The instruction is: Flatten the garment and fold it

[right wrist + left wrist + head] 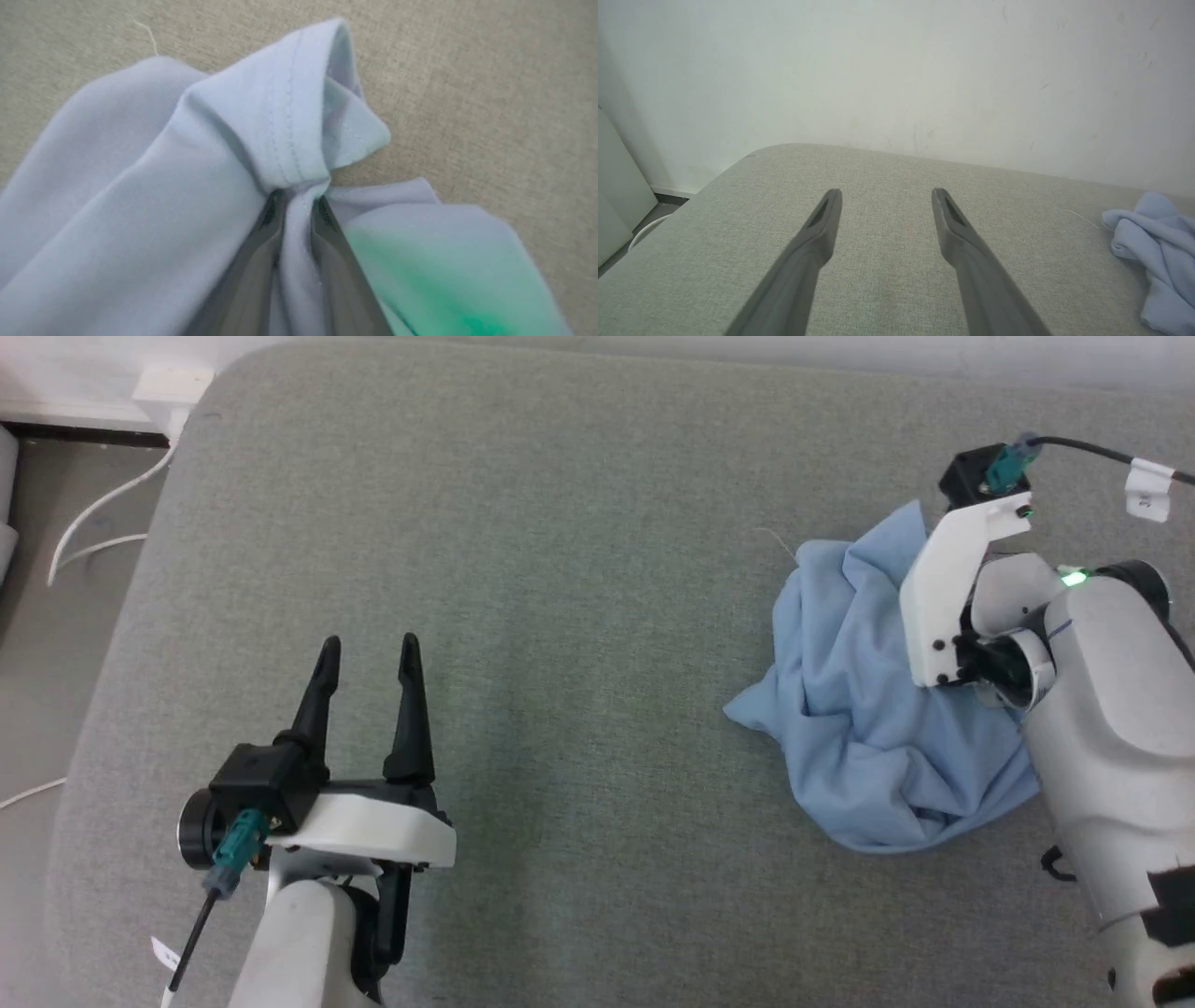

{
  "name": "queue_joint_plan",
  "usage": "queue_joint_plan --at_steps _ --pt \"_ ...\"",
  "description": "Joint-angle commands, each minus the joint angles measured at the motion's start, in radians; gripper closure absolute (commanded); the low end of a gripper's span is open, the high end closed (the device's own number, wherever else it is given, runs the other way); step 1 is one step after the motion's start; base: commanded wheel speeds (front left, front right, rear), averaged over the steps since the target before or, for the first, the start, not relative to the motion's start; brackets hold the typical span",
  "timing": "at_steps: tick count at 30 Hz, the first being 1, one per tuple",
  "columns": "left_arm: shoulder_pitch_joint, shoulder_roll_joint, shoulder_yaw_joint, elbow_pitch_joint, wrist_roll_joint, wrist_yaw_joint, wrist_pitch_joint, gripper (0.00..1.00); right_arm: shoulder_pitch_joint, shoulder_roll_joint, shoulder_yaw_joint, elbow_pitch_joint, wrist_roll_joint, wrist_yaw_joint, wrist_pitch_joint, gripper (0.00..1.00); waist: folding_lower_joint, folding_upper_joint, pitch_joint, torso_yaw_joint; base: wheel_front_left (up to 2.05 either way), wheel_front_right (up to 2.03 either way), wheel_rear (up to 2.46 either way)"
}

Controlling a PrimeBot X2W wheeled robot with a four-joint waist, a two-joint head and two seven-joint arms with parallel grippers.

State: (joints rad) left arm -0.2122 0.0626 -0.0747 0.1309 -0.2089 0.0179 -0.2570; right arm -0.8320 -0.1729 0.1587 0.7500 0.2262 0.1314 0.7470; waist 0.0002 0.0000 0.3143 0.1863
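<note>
- Light blue and crumpled, heaping up around the right gripper [296,201] as a shirt [868,728] on a grey-green cushion [579,569].
- Clamping the right fingers [338,261] on a bunched fold of that shirt, with the stitched hem [285,116] rising just beyond the tips.
- Holding the left gripper [369,658] with its fingers spread apart, gripping nothing, hanging above bare cushion.
- Leaving the shirt well off to the right of the left fingers, touching neither.

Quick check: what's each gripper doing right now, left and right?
Left gripper: open, holding nothing.
Right gripper: closed on a bunched fold of the garment, beside a stitched hem.
</note>
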Motion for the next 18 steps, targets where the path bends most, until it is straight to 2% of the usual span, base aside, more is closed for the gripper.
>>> queue_joint_plan --at_steps 1,6,10,14,18 --pt "-0.002 -0.005 0.005 0.005 0.013 -0.006 -0.005 0.0 0.018 0.0 0.015 -0.008 0.015 -0.001 -0.012 1.0 -0.0002 0.0 -0.013 -0.001 0.0 0.0 0.0" --pt "0.021 -0.008 0.014 0.022 0.026 -0.011 -0.005 0.0 0.099 -0.041 0.053 -0.15 0.093 -0.001 -0.149 1.0 -0.0002 0.0 -0.077 -0.015 0.0 0.0 0.0" --pt "0.057 -0.007 0.033 0.029 0.039 -0.013 -0.005 0.0 0.217 -0.066 0.061 -0.345 0.147 -0.001 -0.214 1.0 -0.0002 0.0 -0.14 -0.05 0.0 0.0 0.0" --pt "0.095 -0.001 0.051 0.032 0.049 -0.016 -0.005 0.0 0.393 -0.071 0.065 -0.607 0.219 -0.001 -0.182 1.0 -0.0002 0.0 -0.196 -0.097 0.0 0.0 0.0" --pt "0.118 0.001 0.059 0.03 0.055 -0.019 -0.005 0.0 0.616 -0.093 0.066 -0.855 0.256 -0.001 -0.064 1.0 -0.0002 0.0 -0.234 -0.136 0.0 0.0 0.0"
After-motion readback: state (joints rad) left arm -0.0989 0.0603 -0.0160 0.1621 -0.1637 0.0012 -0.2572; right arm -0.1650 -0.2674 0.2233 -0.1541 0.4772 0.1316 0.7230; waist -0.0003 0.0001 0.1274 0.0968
